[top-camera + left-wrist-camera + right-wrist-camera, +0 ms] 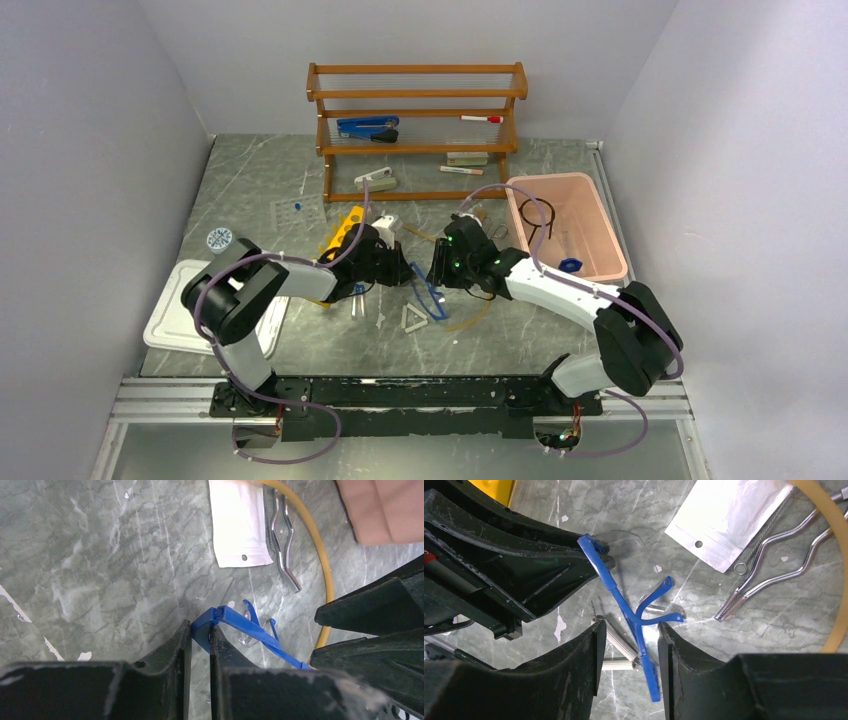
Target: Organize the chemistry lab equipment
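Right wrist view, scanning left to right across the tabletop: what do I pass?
Yellow holed test-tube rack → blue-framed clear goggles → white flat bag with a hang hole → silver bent metal tongs → amber rubber tubing.

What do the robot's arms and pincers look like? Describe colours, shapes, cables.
The left arm and right arm have white links, bulky black joints and looping lilac cables. The left pincer and right pincer are black, with two flat-faced fingers.

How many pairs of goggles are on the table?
1. The blue goggles lie centrally, the left pincer pinching one corner, the right pincer open astride a temple arm. Others may be hidden.
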Controlling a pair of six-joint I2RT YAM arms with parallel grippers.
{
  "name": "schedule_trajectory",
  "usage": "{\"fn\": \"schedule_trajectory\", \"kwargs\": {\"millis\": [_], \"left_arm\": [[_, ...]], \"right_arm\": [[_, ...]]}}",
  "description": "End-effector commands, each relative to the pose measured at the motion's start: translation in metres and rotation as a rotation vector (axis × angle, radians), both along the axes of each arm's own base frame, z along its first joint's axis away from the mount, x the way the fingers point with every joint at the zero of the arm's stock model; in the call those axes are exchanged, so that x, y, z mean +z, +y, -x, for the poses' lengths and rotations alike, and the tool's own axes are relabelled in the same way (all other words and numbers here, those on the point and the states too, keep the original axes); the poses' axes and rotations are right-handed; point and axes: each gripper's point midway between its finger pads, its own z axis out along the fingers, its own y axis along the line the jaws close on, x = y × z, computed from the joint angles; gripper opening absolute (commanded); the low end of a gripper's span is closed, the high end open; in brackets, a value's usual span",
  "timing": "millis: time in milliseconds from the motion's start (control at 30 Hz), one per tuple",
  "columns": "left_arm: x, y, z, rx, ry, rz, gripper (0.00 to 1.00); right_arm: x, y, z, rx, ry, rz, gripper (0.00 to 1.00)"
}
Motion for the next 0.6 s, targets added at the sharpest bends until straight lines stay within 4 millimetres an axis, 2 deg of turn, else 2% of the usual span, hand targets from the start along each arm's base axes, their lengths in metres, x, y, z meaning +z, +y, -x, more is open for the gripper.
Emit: {"fn": "schedule_trajectory", "kwargs": {"millis": [0,133,367,567], "left_arm": [[0.025,-0.004,-0.007,-0.026,-0.08,0.031,0.11],[0.039,-0.008,-0.004,-0.068,-0.099,0.042,0.05],[0.082,-0.012,0.004,-0.156,-0.15,0.058,0.05],[0.121,-0.01,0.009,-0.205,-0.231,0.064,0.05]], "right_arm": [[0.015,0.003,-0.01,0.026,-0.064,0.011,0.46],[0.023,0.002,-0.011,0.074,-0.097,0.013,0.47],[0.048,0.007,-0.009,0.173,-0.153,-0.02,0.53],[0.07,0.018,0.001,0.265,-0.155,-0.08,0.57]]}}
